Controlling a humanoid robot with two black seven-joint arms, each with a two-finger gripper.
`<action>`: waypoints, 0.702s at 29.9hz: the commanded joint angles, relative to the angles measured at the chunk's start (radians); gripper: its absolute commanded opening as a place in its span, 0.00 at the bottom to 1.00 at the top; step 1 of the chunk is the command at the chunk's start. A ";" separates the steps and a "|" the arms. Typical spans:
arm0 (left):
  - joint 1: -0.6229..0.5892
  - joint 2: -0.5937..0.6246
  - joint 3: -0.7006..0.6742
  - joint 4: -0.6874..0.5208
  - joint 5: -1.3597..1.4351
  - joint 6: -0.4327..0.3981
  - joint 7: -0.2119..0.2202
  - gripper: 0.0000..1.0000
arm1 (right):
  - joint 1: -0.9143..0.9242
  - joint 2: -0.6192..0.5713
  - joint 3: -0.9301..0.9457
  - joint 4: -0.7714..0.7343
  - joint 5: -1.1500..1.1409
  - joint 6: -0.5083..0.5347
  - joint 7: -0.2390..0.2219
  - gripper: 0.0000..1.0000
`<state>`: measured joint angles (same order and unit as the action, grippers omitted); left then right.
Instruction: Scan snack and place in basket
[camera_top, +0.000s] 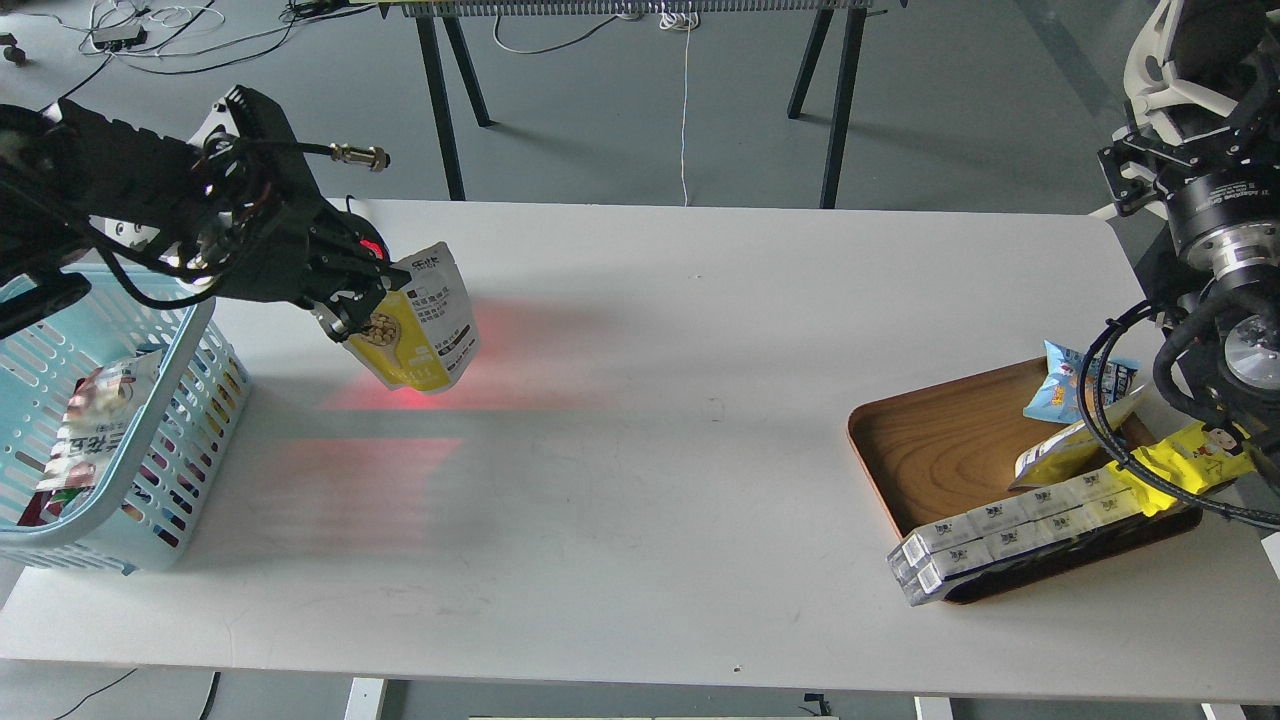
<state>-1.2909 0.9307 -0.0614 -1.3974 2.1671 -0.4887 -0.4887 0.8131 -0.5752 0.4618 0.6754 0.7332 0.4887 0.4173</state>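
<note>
My left gripper (375, 295) is shut on the snack (425, 325), a flat pouch with a yellow lower part, a white top and a round bean picture. It holds the pouch in the air above the table, just right of the light blue basket (150, 440) at the left edge. The basket has a red and white packet inside. Red scanner light falls on the table under and beside the pouch; the scanner itself is hidden behind my left arm. My right arm is at the right edge; its open gripper shows at the top right corner.
A brown wooden tray (940, 450) stands at the right with a blue packet (1065, 385), a yellow pouch (1060, 455), a bright yellow wrapper (1190, 460) and a row of white boxes (1000, 535). Black table legs stand behind the table.
</note>
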 joint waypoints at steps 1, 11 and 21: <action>-0.008 -0.003 -0.003 0.000 -0.001 0.000 0.000 0.00 | 0.000 0.001 0.004 0.001 0.000 0.000 0.000 0.99; -0.028 -0.003 -0.006 -0.009 0.000 0.000 0.000 0.00 | 0.000 0.001 0.006 0.001 0.000 0.000 0.000 0.99; -0.044 -0.010 -0.003 -0.009 0.005 0.000 0.000 0.00 | 0.001 0.001 0.008 0.000 0.000 0.000 0.000 0.99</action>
<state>-1.3327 0.9246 -0.0655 -1.4078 2.1709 -0.4887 -0.4887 0.8133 -0.5737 0.4690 0.6752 0.7332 0.4887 0.4174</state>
